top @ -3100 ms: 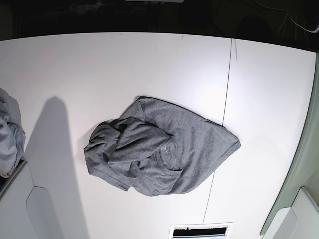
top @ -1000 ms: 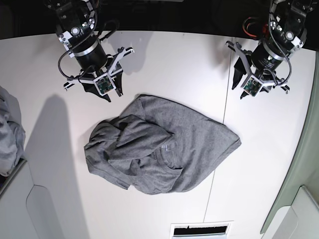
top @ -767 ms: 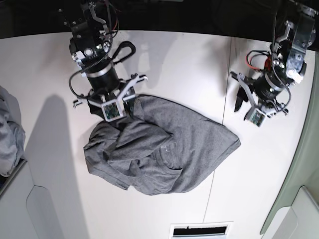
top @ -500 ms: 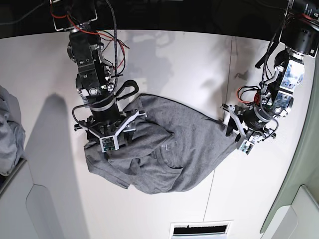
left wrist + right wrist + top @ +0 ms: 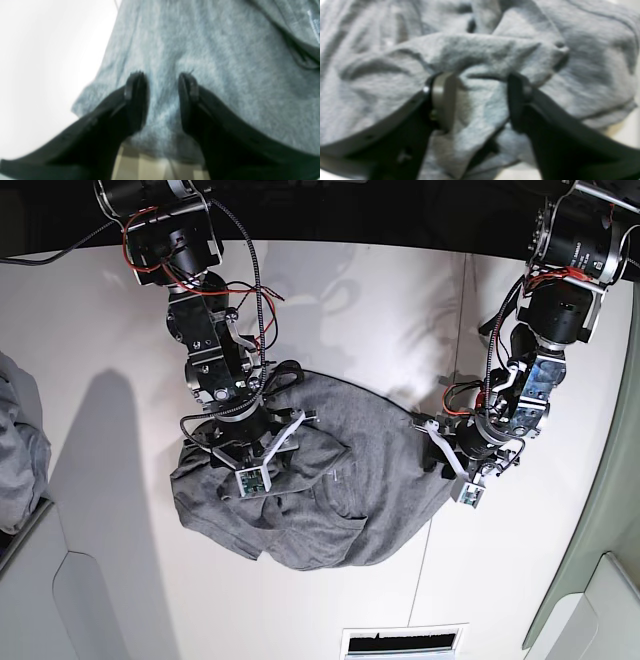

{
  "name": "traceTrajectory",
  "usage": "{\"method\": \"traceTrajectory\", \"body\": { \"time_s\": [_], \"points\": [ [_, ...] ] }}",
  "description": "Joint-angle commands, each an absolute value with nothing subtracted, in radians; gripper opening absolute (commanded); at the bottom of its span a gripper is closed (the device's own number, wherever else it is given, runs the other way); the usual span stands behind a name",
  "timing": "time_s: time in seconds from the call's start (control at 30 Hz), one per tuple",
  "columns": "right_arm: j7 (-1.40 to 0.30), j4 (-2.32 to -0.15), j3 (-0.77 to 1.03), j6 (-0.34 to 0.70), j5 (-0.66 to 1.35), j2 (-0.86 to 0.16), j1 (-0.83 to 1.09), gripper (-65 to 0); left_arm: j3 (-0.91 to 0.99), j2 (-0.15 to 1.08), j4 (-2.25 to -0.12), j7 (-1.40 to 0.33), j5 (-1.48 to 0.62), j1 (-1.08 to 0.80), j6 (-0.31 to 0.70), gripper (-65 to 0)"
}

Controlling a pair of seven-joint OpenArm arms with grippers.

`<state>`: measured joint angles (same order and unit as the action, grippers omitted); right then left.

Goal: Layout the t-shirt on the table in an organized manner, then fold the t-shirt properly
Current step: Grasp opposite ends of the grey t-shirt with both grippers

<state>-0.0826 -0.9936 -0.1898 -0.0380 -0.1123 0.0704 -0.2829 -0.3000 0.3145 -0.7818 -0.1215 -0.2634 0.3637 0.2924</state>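
The heather-grey t-shirt [image 5: 350,500] lies crumpled in the middle of the white table [image 5: 100,330]. Its left part is bunched into raised folds. My right gripper [image 5: 252,470] is down on that bunched part. In the right wrist view it [image 5: 482,85] is open, with its fingers [image 5: 443,95] astride a raised fold of the shirt [image 5: 482,50]. My left gripper [image 5: 452,470] is at the shirt's right corner. In the left wrist view it [image 5: 162,80] is open, its fingertips [image 5: 136,82] pressed on flat cloth [image 5: 212,50] near the shirt's edge, with bare table [image 5: 37,62] to the left.
A lighter bluish-grey cloth pile [image 5: 15,450] sits at the left edge. A thin dark seam [image 5: 460,330] runs across the table on the right. A slotted vent [image 5: 403,643] is at the front edge. White panels stand at the bottom left [image 5: 40,600] and bottom right [image 5: 605,610].
Both arms came in from the far side and dropped onto the shirt. The right gripper moved onto the bunched folds, and the left gripper onto the right corner, which has shifted inward.
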Motion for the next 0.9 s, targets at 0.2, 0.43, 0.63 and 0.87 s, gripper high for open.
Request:
{"method": "traceTrajectory", "body": {
  "time_s": [0.2, 0.43, 0.63, 0.87],
  "points": [
    [0.004, -1.014, -0.189, -0.039, -0.236, 0.077, -0.31, -65.0, -0.297, 0.368, -0.77, -0.167, -0.242, 0.377, 0.232, -65.0],
    [-0.003, -1.085, -0.189, -0.078, -0.251, 0.023, -0.31, -65.0, -0.297, 0.463, -0.772, -0.217, -0.245, 0.377, 0.233, -65.0],
    [-0.076, -1.169, -0.136, -0.109, -0.251, -0.025, -0.307, -65.0, -0.297, 0.525, -0.774, -0.239, -0.327, 0.374, 0.45, -65.0],
    [-0.106, -1.222, 0.037, -0.109, -0.237, -0.046, -0.307, -65.0, -0.297, 0.597, -0.849, -0.356, -0.528, 0.336, 0.678, -63.0]
  ]
}}
